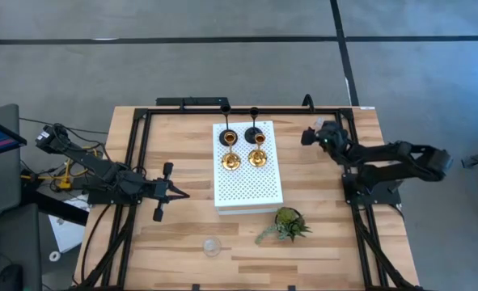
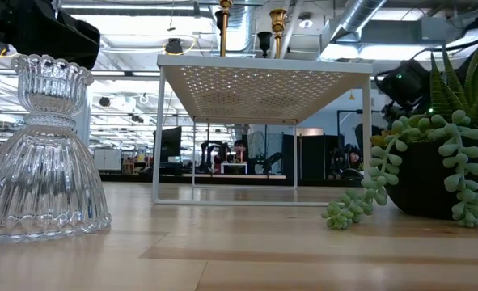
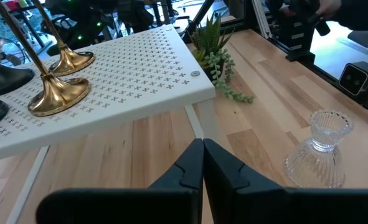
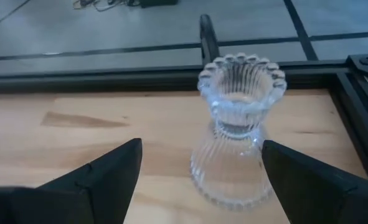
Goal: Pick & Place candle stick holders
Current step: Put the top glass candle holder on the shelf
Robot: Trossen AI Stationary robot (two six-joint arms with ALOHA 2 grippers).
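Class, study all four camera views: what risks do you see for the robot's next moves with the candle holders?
1. The right gripper is open around a clear glass holder near the table's far right corner; an off-centre closing might tip it.
2. The gold holders and black holders stand close together on the white board; adding another could knock their thin stems.
3. The other glass holder sits near the table's front edge, where a nudge from the shut left gripper could push it off.
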